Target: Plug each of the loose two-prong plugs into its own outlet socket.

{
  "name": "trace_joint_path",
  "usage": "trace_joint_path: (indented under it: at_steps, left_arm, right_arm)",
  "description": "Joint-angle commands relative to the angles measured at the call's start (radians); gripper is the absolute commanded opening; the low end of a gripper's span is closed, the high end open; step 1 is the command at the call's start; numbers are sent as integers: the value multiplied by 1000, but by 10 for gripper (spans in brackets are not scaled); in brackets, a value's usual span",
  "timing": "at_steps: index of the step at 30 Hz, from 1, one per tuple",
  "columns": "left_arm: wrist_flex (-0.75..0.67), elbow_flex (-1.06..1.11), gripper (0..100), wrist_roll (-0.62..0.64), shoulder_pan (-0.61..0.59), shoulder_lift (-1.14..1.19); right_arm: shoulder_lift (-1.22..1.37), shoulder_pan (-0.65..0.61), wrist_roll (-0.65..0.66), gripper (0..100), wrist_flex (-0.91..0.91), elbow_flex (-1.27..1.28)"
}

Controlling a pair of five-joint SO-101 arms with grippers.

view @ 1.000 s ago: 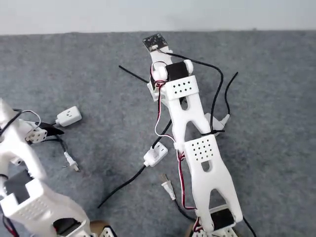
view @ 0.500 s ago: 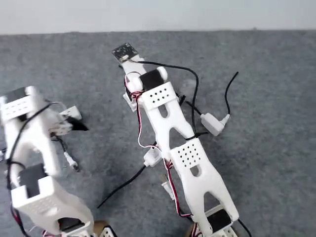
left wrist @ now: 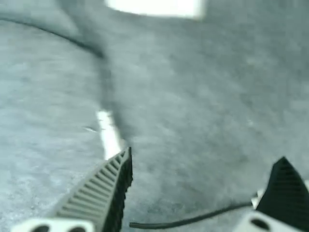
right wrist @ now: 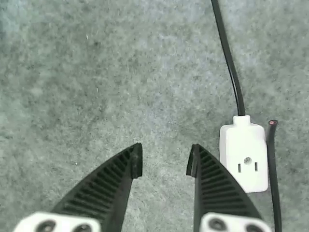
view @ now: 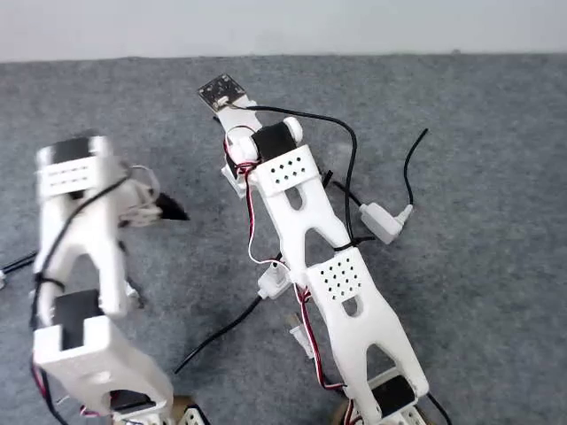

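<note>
Work surface was a grey, short-napped felt-like mat (view: 496,133), matte and mottled. Both arms were white moulded plastic with perforated link covers and black servo housings. The right arm (view: 354,283) ran from 5 o'clock up to 12 o'clock of the high view, and the left arm (view: 80,257) occupied 7 to 9 o'clock. The right gripper (right wrist: 164,159) hung released over bare mat, its black, ribbed, wedge-shaped fingers (right wrist: 113,191) parted with nothing between them. Just beside one finger, not touching it, lay a white rectangular plastic outlet block (right wrist: 244,157). It was face up, showing two slots and a round hole, with a round black cord leaving one short end. A cut black cable end (right wrist: 272,123) with a reddish tip lay along its outer side. In the high view a white boxy outlet socket (view: 381,221) sat at 3 o'clock, close against the right arm, its black cord rising toward 1 o'clock. A second white outlet socket (view: 273,283) lay at 6 o'clock, half tucked under the same arm, cord trailing toward 7 o'clock. A small pale two-prong plug (view: 301,341) lay farther toward 6 o'clock, unplugged and mostly covered by the arm's red-and-white wires; its prongs could not be made out. The left gripper (left wrist: 204,157) was spread wide, grasping nothing. Near it lay an indistinct white strip (left wrist: 108,135) and a thin black cord (left wrist: 193,221), neither identifiable. Could not tell which high-view socket was the block beside the right gripper.
</note>
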Motion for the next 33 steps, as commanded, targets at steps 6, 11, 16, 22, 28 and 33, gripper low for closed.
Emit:
trace_joint_path:
  at_steps: [6,11,16,22,28,33]
  left_arm:
    - [40,-41,412,12,-308,-104]
    - [40,-42,412,12,-325,-282]
    - [34,-47,412,-17,-321,-493]
    - [14,-41,412,-279,-187,-707]
    - [9,-39,412,-411,-86,-832]
    - [40,-21,412,-460,58,-884]
  right_arm:
    - [-81,13,14,162,21,-49]
    - [-107,15,18,162,21,-51]
    - [-255,35,23,162,51,-46]
    - [-464,150,23,162,53,-41]
    - [-736,182,43,162,53,244]
    - [-1052,87,114,162,51,664]
